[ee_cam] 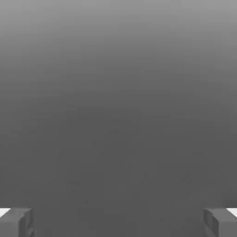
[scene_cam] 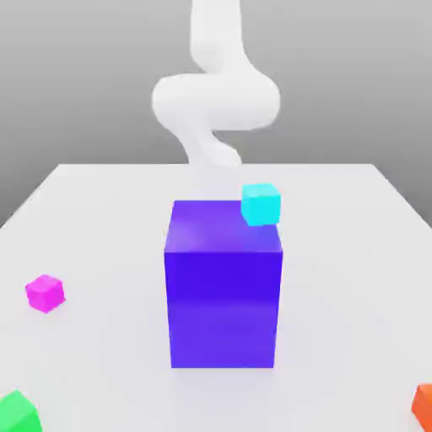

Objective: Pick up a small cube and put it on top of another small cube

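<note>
The cyan cube (scene_cam: 261, 205) is seen against the top face of the box (scene_cam: 223, 308), at the edge toward the exterior view's right; whether it touches that face cannot be told. The magenta cube (scene_cam: 45, 293) lies on the table (scene_cam: 346, 278), well apart from the box toward the exterior view's left, turned at an angle. Nearer the camera than the box are two more: the green cube (scene_cam: 17, 413) toward the exterior view's left and the orange cube (scene_cam: 424, 407) toward its right, both cut by the frame. Which cube is to be picked up cannot be told. The white arm (scene_cam: 216, 101) rises beyond the box. In the hand view the gripper (ee_cam: 118, 223) stands wide open, its two fingers far apart, holding nothing.
</note>
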### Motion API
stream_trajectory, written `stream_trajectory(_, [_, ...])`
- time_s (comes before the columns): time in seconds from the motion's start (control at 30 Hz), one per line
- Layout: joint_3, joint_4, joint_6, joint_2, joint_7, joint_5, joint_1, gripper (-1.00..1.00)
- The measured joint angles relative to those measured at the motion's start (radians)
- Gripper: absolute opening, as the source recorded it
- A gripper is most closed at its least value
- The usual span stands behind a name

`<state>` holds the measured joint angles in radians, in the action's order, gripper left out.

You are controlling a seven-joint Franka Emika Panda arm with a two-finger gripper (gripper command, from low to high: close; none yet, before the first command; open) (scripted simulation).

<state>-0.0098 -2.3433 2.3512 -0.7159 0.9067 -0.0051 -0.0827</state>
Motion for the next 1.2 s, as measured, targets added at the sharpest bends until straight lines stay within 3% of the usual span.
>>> stream_trajectory(0.37, [-0.077,-0.195,0.232,0.383,0.486,-0.025,-0.352,0.00])
stream_trajectory(0.6, [-0.182,-0.317,0.377,0.622,0.771,-0.015,-0.518,0.00])
stream_trajectory(0.77, [-0.234,-0.394,0.483,0.798,0.897,0.078,-0.635,0.00])
stream_trajectory(0.97, [-0.100,-0.363,0.649,1.015,0.809,0.228,-0.745,0.00])
stream_trajectory(1.0, [-0.082,-0.358,0.667,1.037,0.802,0.236,-0.760,-1.00])
stream_trajectory(1.2, [-0.073,-0.356,0.678,1.048,0.800,0.239,-0.769,-1.00])
